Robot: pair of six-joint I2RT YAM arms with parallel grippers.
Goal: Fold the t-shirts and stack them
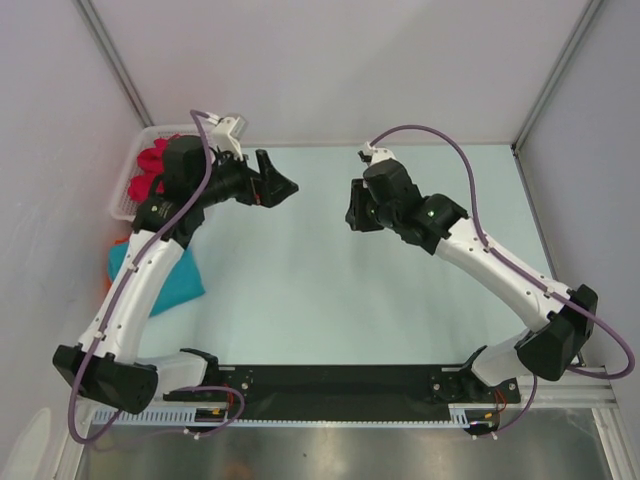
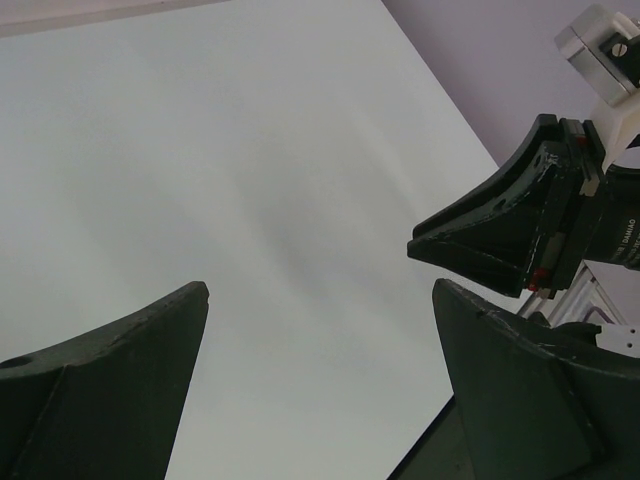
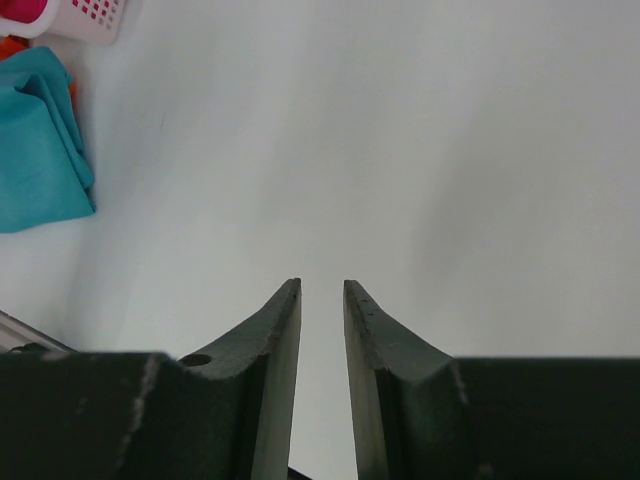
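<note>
**A:** Teal-blue t-shirt (image 1: 180, 285), where does it lie?

**B:** At the left edge of the surface (image 1: 320, 300), partly under the left arm. It looks layered, and a sliver of the orange t-shirt (image 1: 120, 240) peeks out beside it. The crimson-pink t-shirt (image 1: 150, 172) is heaped in the white lattice basket (image 3: 92, 14) at the far left corner.

**A:** And the claws?

**B:** The left claw (image 1: 283, 185) is spread as wide as it goes and holds nothing. It hangs over the surface, not far from the basket. The right claw (image 1: 353, 212) faces it with only a narrow slit between its jaws, and it is empty too.

**A:** Which step is this?

**B:** My guess is that teal and orange form the stack, though I cannot tell how neatly they are folded. That leaves the crimson-pink one to fetch.

**A:** What does the next move call for?

**B:** Probably the left arm, since it is nearest. It would reach into the basket, pinch the cloth and lift it over the rim. Then it would carry it to the bare middle, where both claws can spread it flat. Limp cloth may snag on the lattice.
</note>
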